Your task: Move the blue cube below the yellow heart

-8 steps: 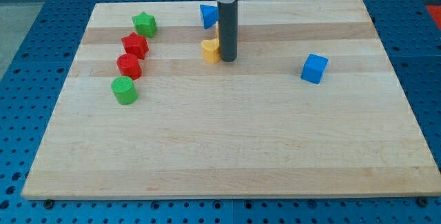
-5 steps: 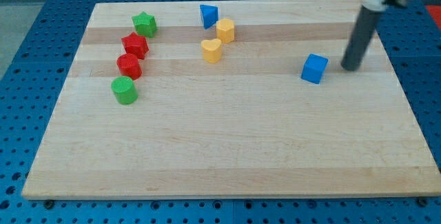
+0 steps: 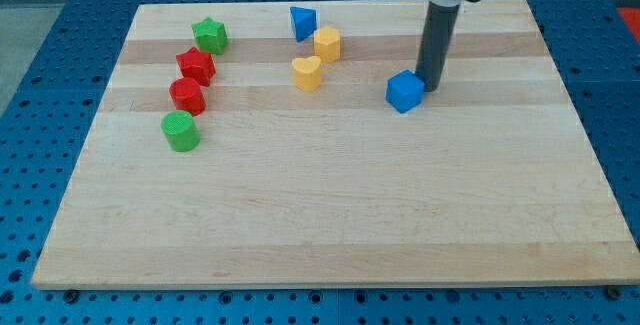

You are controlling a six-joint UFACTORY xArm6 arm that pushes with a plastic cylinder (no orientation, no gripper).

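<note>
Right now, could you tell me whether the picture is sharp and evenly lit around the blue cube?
In the camera view, the blue cube has crisp edges; my tip, at its right side, is sharp too. Lighting on the wooden board is even, without glare, and shadows are soft and short.

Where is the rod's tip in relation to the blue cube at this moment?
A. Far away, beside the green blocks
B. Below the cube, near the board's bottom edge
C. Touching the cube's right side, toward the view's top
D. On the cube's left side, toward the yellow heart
C: my tip sits against the upper right side of the blue cube, on the side away from the yellow heart.
</note>
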